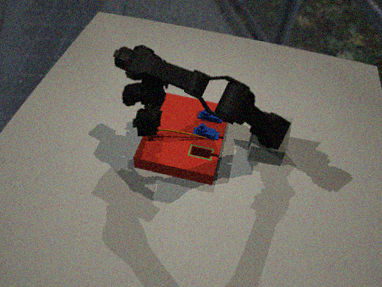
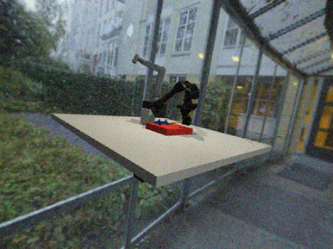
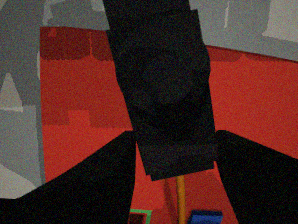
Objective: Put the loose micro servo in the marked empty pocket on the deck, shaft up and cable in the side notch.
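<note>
Gripper: the gripper (image 1: 147,122) (image 2: 186,123) (image 3: 174,140) is part-way open, its fingers clamped on the micro servo (image 3: 172,100), with their tips pointing down.
Micro servo: between the fingers, a dark shape in the wrist view; ears and shaft too dark to tell.
Cable: an orange cable (image 1: 179,131) (image 3: 181,200) runs from beneath the grip, rightward in the top view.
Deck: the red deck (image 1: 174,160) (image 2: 168,130) (image 3: 255,105) lies below the hand.
Empty pocket: the green-outlined pocket (image 1: 201,152) (image 3: 140,218) is right of and nearer the picture's bottom than the hand, from the top.
Seated servos: two blue servos (image 1: 206,132) (image 1: 210,116) sit right of the hand there.
</note>
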`<state>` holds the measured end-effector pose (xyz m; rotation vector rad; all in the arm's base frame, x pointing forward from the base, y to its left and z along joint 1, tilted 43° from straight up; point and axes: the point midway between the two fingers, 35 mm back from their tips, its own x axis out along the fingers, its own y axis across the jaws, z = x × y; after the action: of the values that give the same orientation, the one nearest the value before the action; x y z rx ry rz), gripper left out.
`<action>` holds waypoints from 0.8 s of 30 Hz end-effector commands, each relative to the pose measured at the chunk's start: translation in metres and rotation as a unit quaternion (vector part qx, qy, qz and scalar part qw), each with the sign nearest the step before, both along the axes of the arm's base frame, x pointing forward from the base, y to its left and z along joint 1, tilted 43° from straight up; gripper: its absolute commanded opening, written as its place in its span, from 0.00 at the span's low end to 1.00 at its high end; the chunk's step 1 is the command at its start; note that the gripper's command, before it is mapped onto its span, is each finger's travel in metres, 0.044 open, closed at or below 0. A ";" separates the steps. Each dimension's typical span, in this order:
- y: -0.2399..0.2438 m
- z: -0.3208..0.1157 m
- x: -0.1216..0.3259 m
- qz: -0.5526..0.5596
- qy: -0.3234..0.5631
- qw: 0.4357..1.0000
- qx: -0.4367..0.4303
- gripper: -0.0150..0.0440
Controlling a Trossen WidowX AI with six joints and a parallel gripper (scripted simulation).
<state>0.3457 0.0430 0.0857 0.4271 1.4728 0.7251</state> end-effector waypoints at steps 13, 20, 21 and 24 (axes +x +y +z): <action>0.002 0.002 0.012 -0.003 0.001 1.000 0.003 0.25; 0.003 0.002 0.017 -0.003 0.001 1.000 0.003 0.25; 0.003 0.002 0.017 -0.003 0.001 1.000 0.003 0.25; 0.003 0.002 0.019 -0.003 0.000 1.000 0.003 0.25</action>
<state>0.3615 0.0456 0.0873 0.4269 1.4719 0.7253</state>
